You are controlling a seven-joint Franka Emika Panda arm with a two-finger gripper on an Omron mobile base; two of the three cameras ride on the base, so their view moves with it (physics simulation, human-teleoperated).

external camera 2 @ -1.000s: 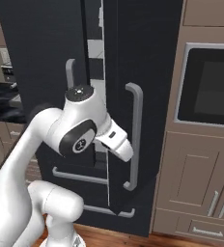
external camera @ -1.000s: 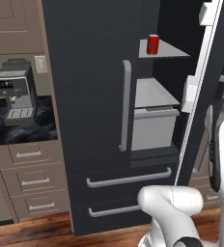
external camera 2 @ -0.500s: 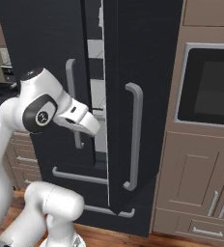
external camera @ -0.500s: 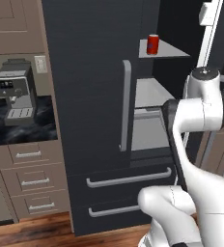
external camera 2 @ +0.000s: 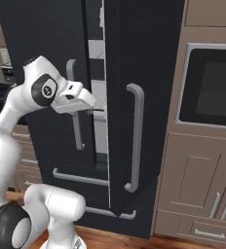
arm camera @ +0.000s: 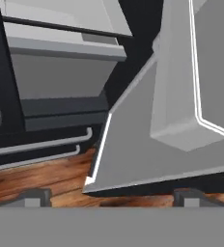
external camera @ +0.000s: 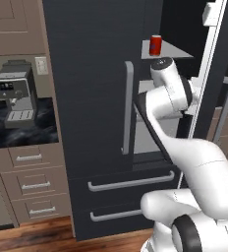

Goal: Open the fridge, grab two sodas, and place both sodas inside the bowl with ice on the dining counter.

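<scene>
Fridge door ajar, arm up at the gap, pincer wide open and holding nothing.

The fridge (external camera: 96, 98) has its right door (external camera 2: 134, 97) swung partly open, and the red soda (external camera: 156, 45) stands upright near the front edge of an upper shelf (external camera: 171, 49) inside. The gripper (arm camera: 109, 195) has its two fingertips (arm camera: 34, 197) spread far apart, looking down past the door's pale inner lining (arm camera: 181, 96) and a grey bin (arm camera: 61, 62) toward the wood floor (arm camera: 41, 176). A coffee machine (external camera: 15, 93) sits on the counter left of the fridge.

no readable text on any surface here
</scene>
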